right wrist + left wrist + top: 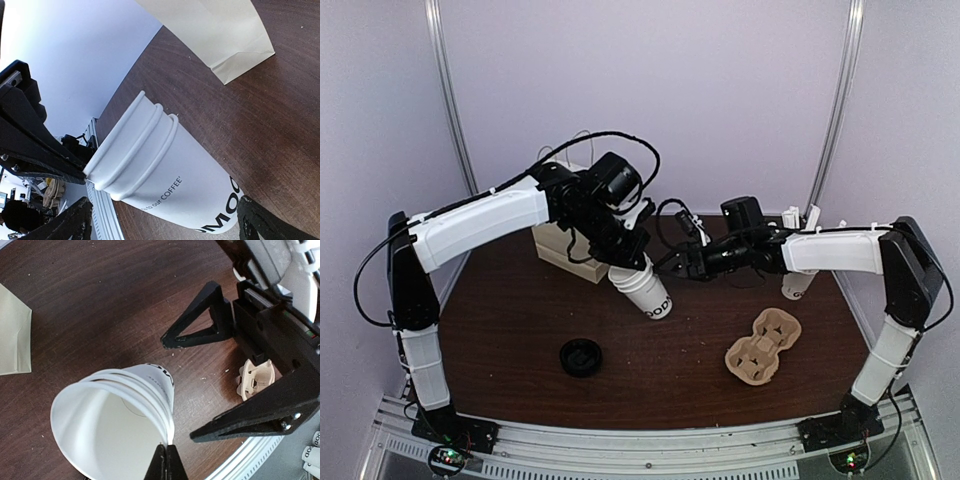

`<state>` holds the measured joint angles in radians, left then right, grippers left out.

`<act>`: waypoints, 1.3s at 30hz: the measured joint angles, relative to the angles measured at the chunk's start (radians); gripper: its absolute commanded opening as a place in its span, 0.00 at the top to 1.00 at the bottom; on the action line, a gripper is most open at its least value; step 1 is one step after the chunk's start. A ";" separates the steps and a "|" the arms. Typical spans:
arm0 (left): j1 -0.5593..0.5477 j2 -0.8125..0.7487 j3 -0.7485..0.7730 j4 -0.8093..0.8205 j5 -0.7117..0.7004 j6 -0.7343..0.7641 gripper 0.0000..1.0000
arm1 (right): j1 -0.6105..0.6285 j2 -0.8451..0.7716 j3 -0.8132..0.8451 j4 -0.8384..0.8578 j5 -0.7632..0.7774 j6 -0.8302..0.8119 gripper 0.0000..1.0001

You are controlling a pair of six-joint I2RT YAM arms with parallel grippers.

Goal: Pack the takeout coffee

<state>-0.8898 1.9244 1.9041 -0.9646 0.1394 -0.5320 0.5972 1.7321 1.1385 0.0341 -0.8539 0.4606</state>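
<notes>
- The left gripper (166, 460) was pinched shut on the rim of the nested cups (115, 425), held tilted low over the table (100, 300).
- The right gripper (179, 388) stood spread wide just to the right of the stack.
- The thin rim pinch might slip, or the cups might stay jammed when pulled.
- Whether the base touched the table could not be told.

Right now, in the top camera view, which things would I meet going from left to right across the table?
The black lid → stack of white cups → brown cup carrier.
</notes>
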 measured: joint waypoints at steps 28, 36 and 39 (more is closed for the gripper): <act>0.013 -0.001 -0.043 0.095 0.080 -0.061 1.00 | -0.032 0.200 0.132 -0.140 0.140 0.062 0.00; 0.010 -0.002 0.003 0.028 0.056 -0.053 1.00 | -0.028 0.158 0.116 -0.163 0.156 0.008 0.00; 0.009 -0.004 0.057 -0.024 0.025 -0.035 1.00 | -0.027 0.101 0.100 -0.177 0.153 -0.018 0.00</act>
<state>-0.8810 1.9202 1.9614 -0.9886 0.1646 -0.5667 0.5697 1.8336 1.2388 -0.1425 -0.7006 0.4431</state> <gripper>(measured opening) 0.008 0.997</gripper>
